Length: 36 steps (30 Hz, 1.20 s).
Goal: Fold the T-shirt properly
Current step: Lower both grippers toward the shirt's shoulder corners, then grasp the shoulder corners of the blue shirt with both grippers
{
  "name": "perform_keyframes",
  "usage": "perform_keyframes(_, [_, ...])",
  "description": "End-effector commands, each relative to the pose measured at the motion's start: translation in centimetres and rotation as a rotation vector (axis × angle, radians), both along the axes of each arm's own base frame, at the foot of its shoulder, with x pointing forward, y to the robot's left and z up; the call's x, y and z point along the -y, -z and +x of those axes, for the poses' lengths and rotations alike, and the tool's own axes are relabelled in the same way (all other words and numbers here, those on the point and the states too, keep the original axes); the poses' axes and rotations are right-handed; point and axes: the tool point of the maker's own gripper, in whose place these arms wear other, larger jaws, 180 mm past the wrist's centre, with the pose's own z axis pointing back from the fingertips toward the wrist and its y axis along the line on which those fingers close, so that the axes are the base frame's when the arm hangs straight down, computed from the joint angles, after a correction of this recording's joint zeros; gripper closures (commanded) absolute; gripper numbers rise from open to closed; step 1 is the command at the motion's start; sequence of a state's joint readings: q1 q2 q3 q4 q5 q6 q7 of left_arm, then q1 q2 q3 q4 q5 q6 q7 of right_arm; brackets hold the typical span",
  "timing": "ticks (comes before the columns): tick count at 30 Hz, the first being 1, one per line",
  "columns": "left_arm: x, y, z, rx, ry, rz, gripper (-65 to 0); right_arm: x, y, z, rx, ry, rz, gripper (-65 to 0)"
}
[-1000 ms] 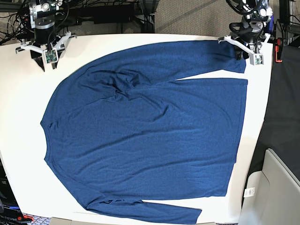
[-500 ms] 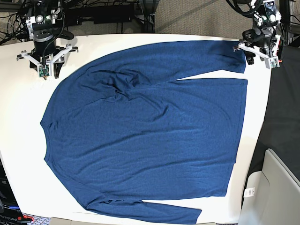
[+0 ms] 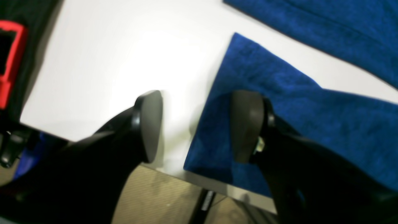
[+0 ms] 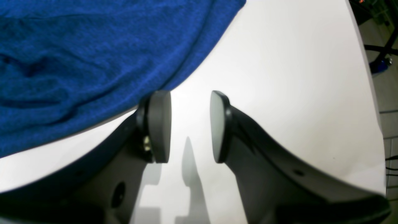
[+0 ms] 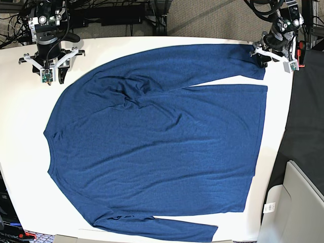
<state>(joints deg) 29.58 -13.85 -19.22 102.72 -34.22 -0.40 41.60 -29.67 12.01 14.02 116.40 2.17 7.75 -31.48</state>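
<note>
The T-shirt (image 5: 157, 147), dark blue with long sleeves, lies spread flat on the white table (image 5: 20, 126). Its upper sleeve runs to a cuff (image 5: 258, 63) at the far right corner. My left gripper (image 5: 264, 57) hangs open over that cuff (image 3: 248, 77). One of its fingers (image 3: 245, 124) is above the cloth and the other is above bare table, with nothing held between them (image 3: 196, 124). My right gripper (image 5: 55, 73) stands open at the far left, just off the shoulder edge (image 4: 77, 46). There is only table between its pads (image 4: 189, 124).
A red block (image 5: 301, 53) sits beside the left arm at the table's right edge, also visible as the red block (image 3: 9, 62) in the left wrist view. Black covering (image 5: 306, 126) lies to the right, with a pale bin (image 5: 298, 202) below it. Cables crowd the back edge.
My left gripper's jaws have spread wide at the sleeve cuff, and its wrist has shifted and turned slightly. The right arm dropped slightly towards the shoulder, then held still.
</note>
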Motion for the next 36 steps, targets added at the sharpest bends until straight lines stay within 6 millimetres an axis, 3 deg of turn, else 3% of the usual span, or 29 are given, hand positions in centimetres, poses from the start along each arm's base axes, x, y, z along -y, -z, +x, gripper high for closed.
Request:
perform_keyframes(1, [0.1, -0.2, -0.2, 0.0, 0.0, -0.017, -33.8, 0.1, -1.1, 0.5, 0.041, -0.007, -0.01, -20.8])
perform_keyframes(11, [2.8, 0.1, -1.2, -0.013, 0.159, -0.084, -33.2, 0.1, -1.2, 0.7, 0.046, -0.006, -0.008, -20.8])
perform_keyframes(19, [4.6, 0.7, -1.2, -0.025, 0.202, -0.112, -22.2, 0.1, -1.2, 0.7, 0.046, -0.005, -0.008, -20.8])
perform_keyframes(23, [5.5, 1.0, -1.2, -0.031, 0.224, -0.125, -13.7, 0.1, -1.2, 0.7, 0.046, -0.005, -0.008, -20.8])
perform_keyframes(29, [5.1, 0.6, -1.0, -0.023, 0.217, -0.116, 0.0, 0.1, -1.2, 0.7, 0.046, -0.004, -0.007, -20.8])
perform_keyframes(36, [4.1, -2.5, 0.6, 0.062, 0.219, -0.059, 0.0, -0.3, -1.0, 1.0, 0.044, 0.02, 0.021, -20.8])
